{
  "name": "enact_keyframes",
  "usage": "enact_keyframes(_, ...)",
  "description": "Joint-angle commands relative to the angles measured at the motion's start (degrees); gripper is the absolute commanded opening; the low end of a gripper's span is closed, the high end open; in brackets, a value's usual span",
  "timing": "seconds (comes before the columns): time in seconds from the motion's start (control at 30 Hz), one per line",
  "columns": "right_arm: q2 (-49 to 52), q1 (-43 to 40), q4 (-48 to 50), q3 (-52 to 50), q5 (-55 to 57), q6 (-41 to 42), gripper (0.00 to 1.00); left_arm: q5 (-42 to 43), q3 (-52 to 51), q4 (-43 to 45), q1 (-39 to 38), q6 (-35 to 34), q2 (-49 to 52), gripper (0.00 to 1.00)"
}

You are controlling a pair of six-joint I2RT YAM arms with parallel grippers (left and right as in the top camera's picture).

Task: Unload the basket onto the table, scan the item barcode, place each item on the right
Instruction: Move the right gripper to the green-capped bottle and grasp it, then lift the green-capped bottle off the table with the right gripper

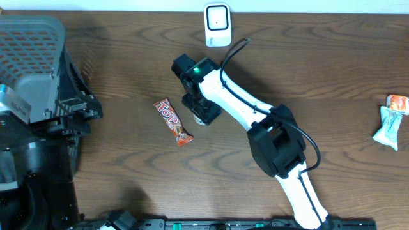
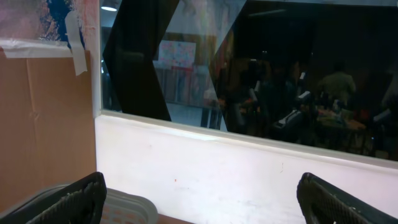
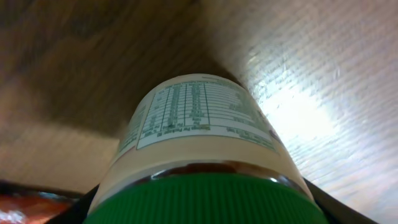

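A jar (image 3: 199, 124) with a green lid and a cream nutrition label stands on the wooden table and fills the right wrist view. My right gripper (image 3: 202, 214) straddles it, with a dark finger against each side near the lid. From overhead, that gripper (image 1: 202, 110) sits over the jar at the table's middle, hiding most of it. A white barcode scanner (image 1: 217, 25) stands at the far edge, just behind. My left gripper (image 2: 202, 208) is open and empty, raised at the left and facing a wall and window.
A red "TOP" candy bar (image 1: 174, 121) lies just left of the right gripper. Two packaged snacks (image 1: 391, 121) lie at the right edge. A grey perforated basket (image 1: 29, 61) and the left arm's dark hardware (image 1: 38, 160) take up the left side.
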Motion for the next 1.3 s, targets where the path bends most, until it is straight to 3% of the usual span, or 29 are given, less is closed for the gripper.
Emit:
enact_keyframes(0.0,0.4,-0.6,-1.6,0.0,1.1,-18.0,0.62,-0.3,-0.2,0.1,0.2,0.7,-0.2,0.98)
enact_keyframes(0.07,0.3,-0.6,-1.8,0.0,1.1,-27.8,0.66,-0.3,-0.2,0.1,0.2,0.8,-0.2,0.98)
enact_keyframes(0.2,0.2,-0.6,-3.4,0.1,1.2,-48.5,0.84,-0.3,-0.2,0.1,0.2,0.7,-0.2,0.98)
enact_keyframes(0.33,-0.7,-0.7,-9.3,1.7,2.0,-58.9,0.97,-0.3,-0.2,0.1,0.2,0.8,-0.2,0.98)
enact_keyframes(0.4,-1.6,-0.7,-11.4,3.0,4.0,-59.5,0.99,-0.3,-0.2,0.1,0.2,0.8,-0.2,0.98)
enact_keyframes(0.53,-4.5,-0.7,-13.0,5.2,2.6,-51.7,0.99,-0.3,-0.2,0.1,0.2,0.8,-0.2,0.98)
enact_keyframes(0.8,-8.0,-1.0,-14.5,6.5,-1.0,-18.5,0.99,-0.3,-0.2,0.1,0.2,0.8,-0.2,0.98)
enact_keyframes(0.93,-7.9,-1.0,-14.6,5.7,1.0,-6.3,0.99,-0.3,-0.2,0.1,0.2,0.8,-0.2,0.98)
enact_keyframes(1.07,-7.8,-1.0,-12.9,4.3,3.6,1.1,0.99,-0.3,-0.2,0.1,0.2,0.8,-0.2,0.98)
enact_keyframes(1.27,-7.8,-0.9,-6.5,2.1,3.9,3.3,0.99,-0.3,-0.2,0.1,0.2,0.7,-0.2,0.98)
